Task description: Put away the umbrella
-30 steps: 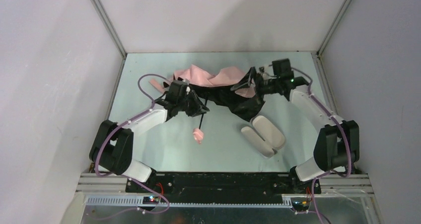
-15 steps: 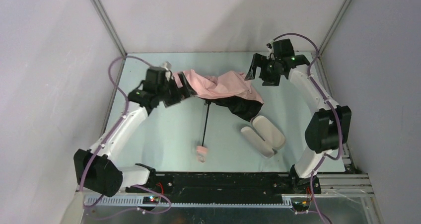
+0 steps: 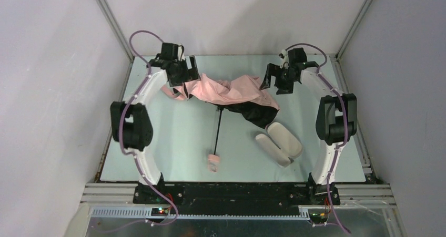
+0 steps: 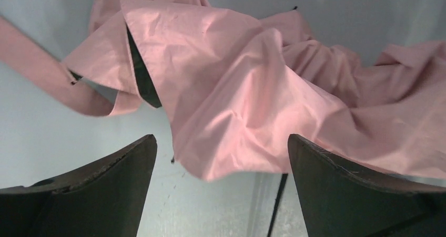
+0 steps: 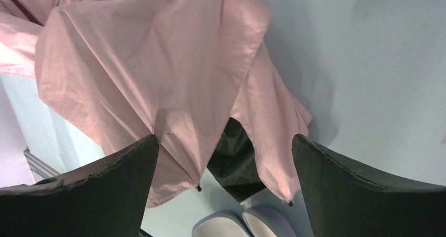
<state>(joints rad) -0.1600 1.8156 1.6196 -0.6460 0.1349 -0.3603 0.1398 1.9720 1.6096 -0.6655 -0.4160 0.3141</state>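
The pale green table (image 3: 168, 137) carries two things. The umbrella (image 3: 231, 90) lies crumpled across the far half, pink canopy up with some black underside showing, and its dark shaft runs toward the near edge to a pink handle (image 3: 213, 161). A pale lilac case (image 3: 279, 142) lies just beside the canopy's black edge.

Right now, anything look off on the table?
Yes. The umbrella lies in a crumpled heap at the far middle: pink cloth bunched, black underside showing, shaft sticking out toward the near edge. The left gripper and right gripper hang open over its ends, holding nothing.

The umbrella (image 3: 231, 90) is pale pink, black beneath; the case (image 3: 284, 138) lilac.
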